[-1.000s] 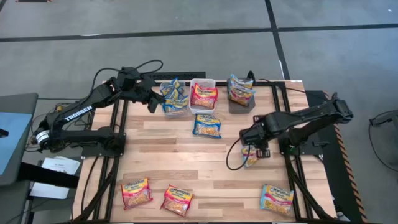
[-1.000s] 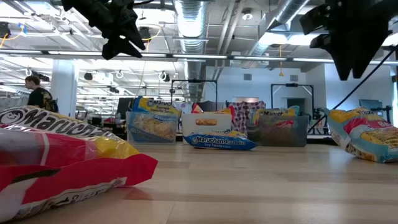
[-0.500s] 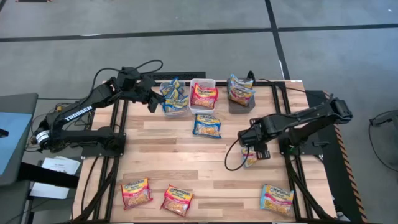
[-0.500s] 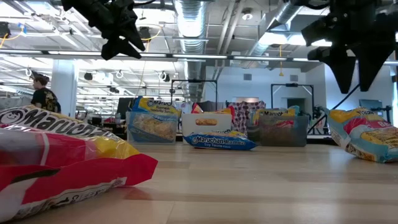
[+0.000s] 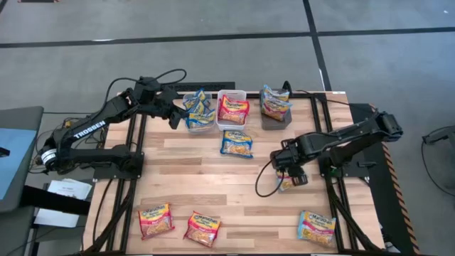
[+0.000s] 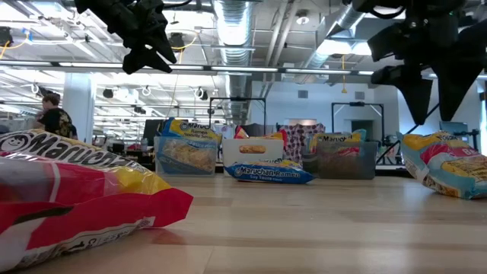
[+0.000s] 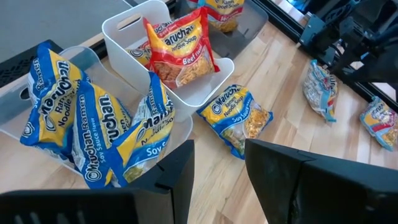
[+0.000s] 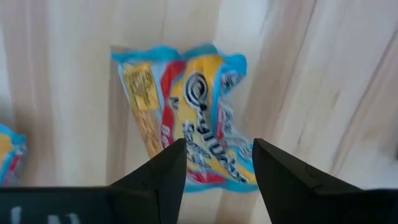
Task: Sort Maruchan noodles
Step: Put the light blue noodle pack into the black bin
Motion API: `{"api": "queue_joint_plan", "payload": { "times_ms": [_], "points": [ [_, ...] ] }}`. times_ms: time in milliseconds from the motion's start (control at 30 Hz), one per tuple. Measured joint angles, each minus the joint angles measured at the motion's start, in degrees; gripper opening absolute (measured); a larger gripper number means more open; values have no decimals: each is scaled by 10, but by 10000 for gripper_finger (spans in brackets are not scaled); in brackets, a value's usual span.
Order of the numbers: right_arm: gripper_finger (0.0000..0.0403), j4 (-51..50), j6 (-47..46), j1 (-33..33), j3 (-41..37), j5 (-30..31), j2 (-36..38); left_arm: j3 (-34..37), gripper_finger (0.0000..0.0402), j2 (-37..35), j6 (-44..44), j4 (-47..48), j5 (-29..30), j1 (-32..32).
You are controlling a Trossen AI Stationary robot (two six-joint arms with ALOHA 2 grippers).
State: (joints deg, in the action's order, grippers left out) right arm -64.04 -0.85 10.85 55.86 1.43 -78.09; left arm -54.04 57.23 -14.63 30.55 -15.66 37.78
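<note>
Maruchan noodle packets fill three bins at the far edge: blue ones in the clear bin (image 5: 199, 110) (image 7: 81, 124), a red one in the white bin (image 5: 232, 109) (image 7: 180, 53), more in the dark grey bin (image 5: 276, 107). A blue packet (image 5: 237, 144) (image 7: 239, 118) lies flat on the table in front of the white bin. My left gripper (image 5: 174, 114) (image 7: 217, 168) hovers open beside the clear bin, holding nothing. My right gripper (image 5: 290, 171) (image 8: 214, 165) (image 6: 437, 84) points down, open, above a light-blue-trimmed packet (image 5: 286, 183) (image 8: 186, 130) that lies flat on the table, clear of it.
Three more packets lie near the front edge: two red ones (image 5: 156, 219) (image 5: 202, 227) at the left and a light-blue one (image 5: 316, 226) at the right. Bare wood (image 5: 199, 178) spreads across the table's middle. Black frame rails (image 5: 334, 206) run along both sides.
My right gripper has sunk toward the light-blue-trimmed packet, has rolled about its own pointing line, and its fingers have spread a little. The packet has not moved.
</note>
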Motion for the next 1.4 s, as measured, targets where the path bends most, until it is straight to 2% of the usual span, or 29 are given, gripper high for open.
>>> {"api": "queue_joint_plan", "payload": {
  "times_ms": [467,733,1000,1133,1400],
  "points": [
    [205,21,-6,7,0,-22,-1,0,128,0,0,0,0,0],
    [205,8,-6,21,1,-13,-76,0,128,0,8,0,1,0],
    [201,-2,-30,22,1,1,-142,0,128,0,9,0,30,0],
    [162,-8,-58,22,2,0,-162,0,128,0,9,0,30,0],
    [16,-41,-90,21,15,0,-168,0,127,0,9,0,30,0]
  ]
}}
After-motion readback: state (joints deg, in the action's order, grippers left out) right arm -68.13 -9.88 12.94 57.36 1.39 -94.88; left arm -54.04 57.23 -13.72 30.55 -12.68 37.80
